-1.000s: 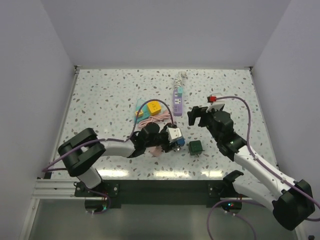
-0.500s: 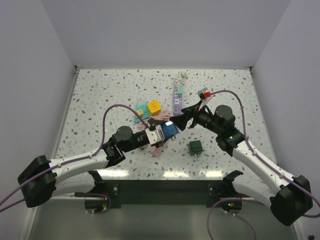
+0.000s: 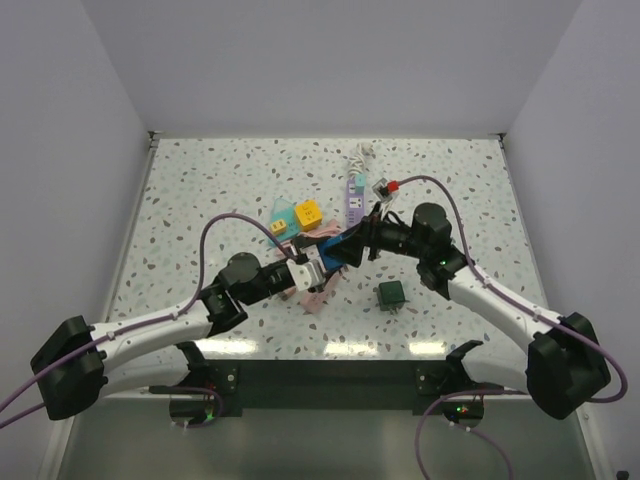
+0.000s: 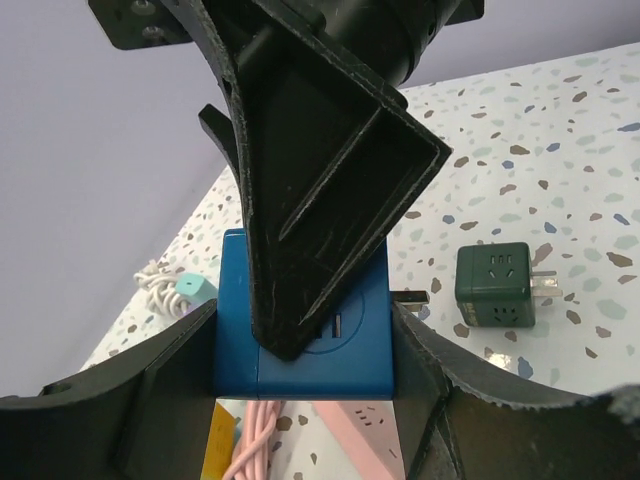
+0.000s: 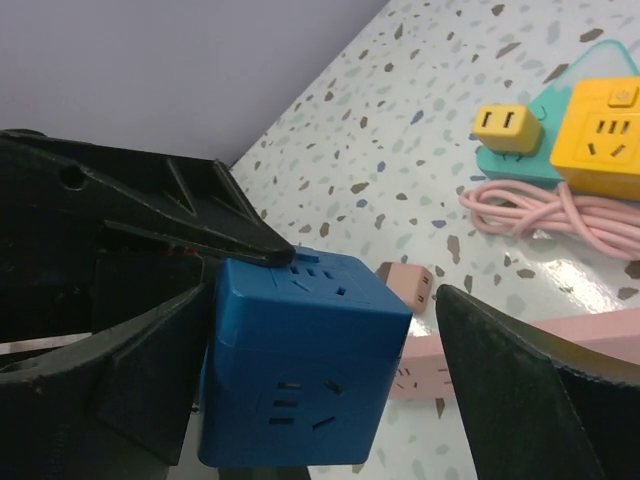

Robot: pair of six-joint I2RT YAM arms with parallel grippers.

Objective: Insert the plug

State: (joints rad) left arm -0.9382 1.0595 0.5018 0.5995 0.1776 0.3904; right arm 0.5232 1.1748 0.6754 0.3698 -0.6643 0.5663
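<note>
My left gripper (image 3: 320,264) is shut on a blue cube plug (image 3: 336,250) and holds it above the table; its jaws press the cube's two sides in the left wrist view (image 4: 350,372). A metal prong (image 4: 410,297) sticks out of the cube's right side. My right gripper (image 3: 352,244) is open and straddles the same cube (image 5: 300,390). One of its fingers (image 4: 320,180) lies across the cube's socket face; the other (image 5: 530,400) stands a little apart from it. The purple power strip (image 3: 355,196) lies behind them on the table.
A dark green cube plug (image 3: 391,292) lies on the table near the right arm and shows in the left wrist view (image 4: 495,288). Yellow and teal cubes (image 3: 300,214), a coiled pink cable (image 5: 550,210) and a pink power strip (image 3: 312,297) lie under and left of the grippers.
My left gripper has lifted the blue cube up. My right gripper has swung left and come around the cube with its jaws apart.
</note>
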